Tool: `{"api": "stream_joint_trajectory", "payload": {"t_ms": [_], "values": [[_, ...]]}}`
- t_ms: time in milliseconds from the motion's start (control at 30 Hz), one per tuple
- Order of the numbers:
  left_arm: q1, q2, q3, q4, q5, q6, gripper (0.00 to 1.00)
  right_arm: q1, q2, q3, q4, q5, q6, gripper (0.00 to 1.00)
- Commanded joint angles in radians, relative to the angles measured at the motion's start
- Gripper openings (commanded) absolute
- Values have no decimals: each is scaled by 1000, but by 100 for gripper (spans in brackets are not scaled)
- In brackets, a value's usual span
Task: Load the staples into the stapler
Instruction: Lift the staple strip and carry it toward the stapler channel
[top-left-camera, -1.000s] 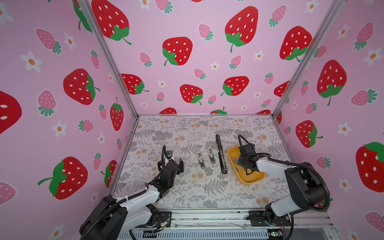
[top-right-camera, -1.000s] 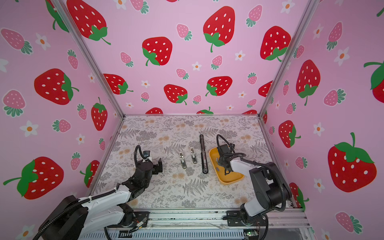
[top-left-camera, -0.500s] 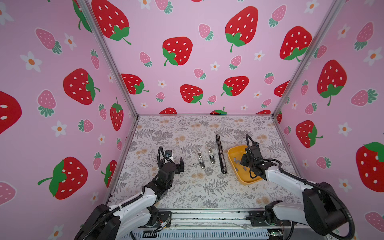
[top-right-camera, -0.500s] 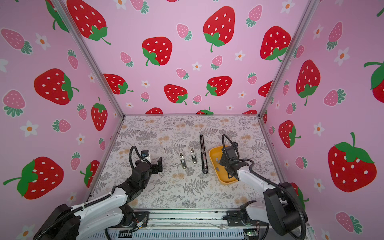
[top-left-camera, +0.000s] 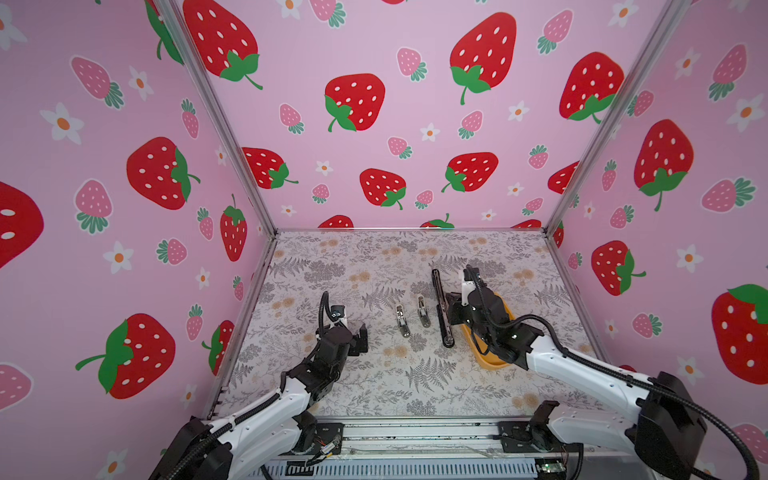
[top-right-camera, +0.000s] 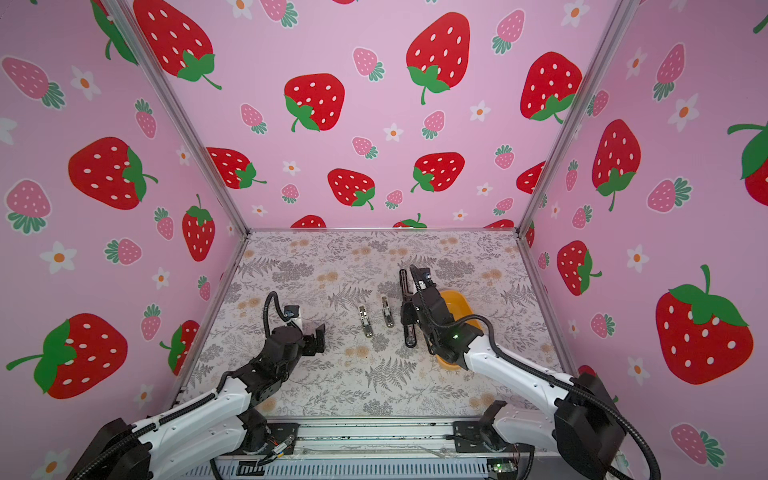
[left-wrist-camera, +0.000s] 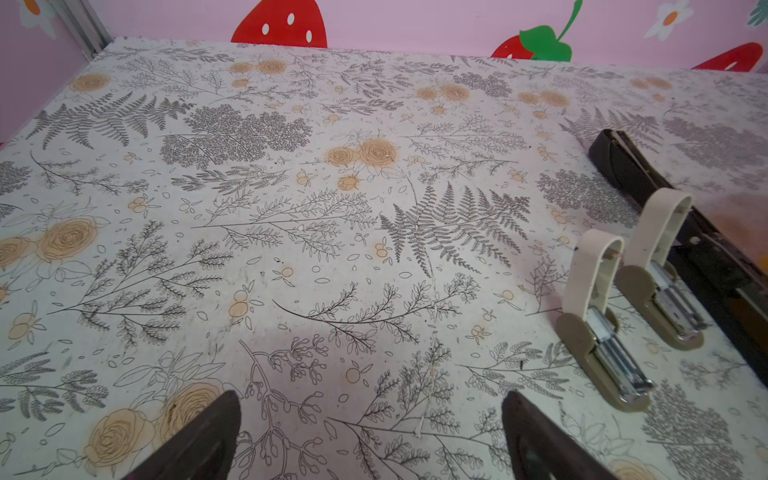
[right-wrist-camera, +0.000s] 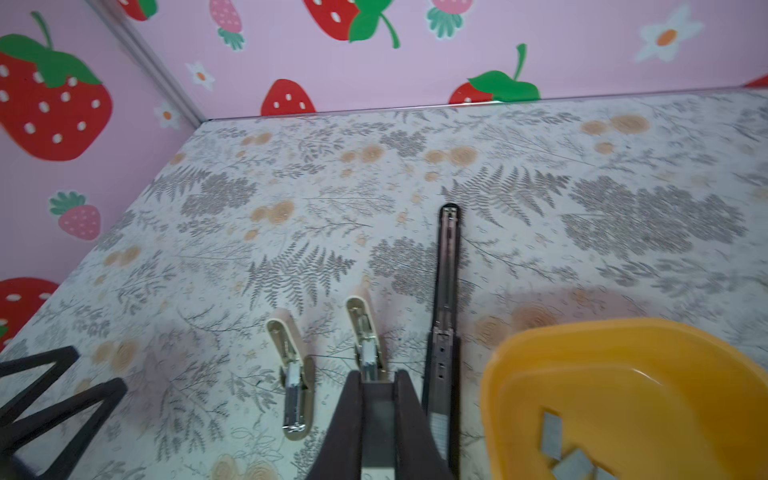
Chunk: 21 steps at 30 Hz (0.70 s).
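Top views: lower centre of frame, three staplers lie in a row on the floral table (top-left-camera: 374, 270), all flipped open flat with magazines up. That layout looks meant to let a strip drop in from above. Frame left to right: beige mini stapler (top-left-camera: 402, 321), second beige mini stapler (top-left-camera: 422, 312), long black stapler (top-left-camera: 441, 309). Just right of the black one sits the orange tray (top-left-camera: 492, 362), mostly hidden under the right arm.

Right wrist view shows the tray's job. The staples (right-wrist-camera: 552, 432), a few short grey strips, lie loose inside it, probably kept there so they don't scatter. Cannot tell if any magazine already holds staples.

Right gripper (right-wrist-camera: 376, 376) has its jaws closed on a grey staple strip, tips lined up on the second beige mini stapler in its wrist view. In both top views it hangs over or just beside the black stapler, next to the tray. The strip is pinched: it shows grey between the dark tips. My read is that it's aiming at a magazine; which one is unclear.

Left gripper (left-wrist-camera: 370, 399) sits lower left of the row, well apart from the staplers. Its jaws are spread wide with nothing between them, low over the table. It's likely parked clear, or ready to steady a stapler, since the light ones could slide under a push.
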Motion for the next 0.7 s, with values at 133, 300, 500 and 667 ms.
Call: {"api": "stream_joint_trajectory", "payload": {"t_ms": [133, 300, 500, 667], "values": [[-1, -79, -48, 38, 57, -9, 99, 192, 221, 76, 148, 35, -106, 6], [-2, -109, -64, 48, 81, 0, 99, 216, 319, 96, 169, 34, -102, 6], [-2, -113, -74, 67, 103, 8, 99, 216, 384, 82, 215, 60, -88, 6], [-2, -89, -61, 58, 97, 8, 99, 216, 448, 123, 196, 86, -61, 6]]}}
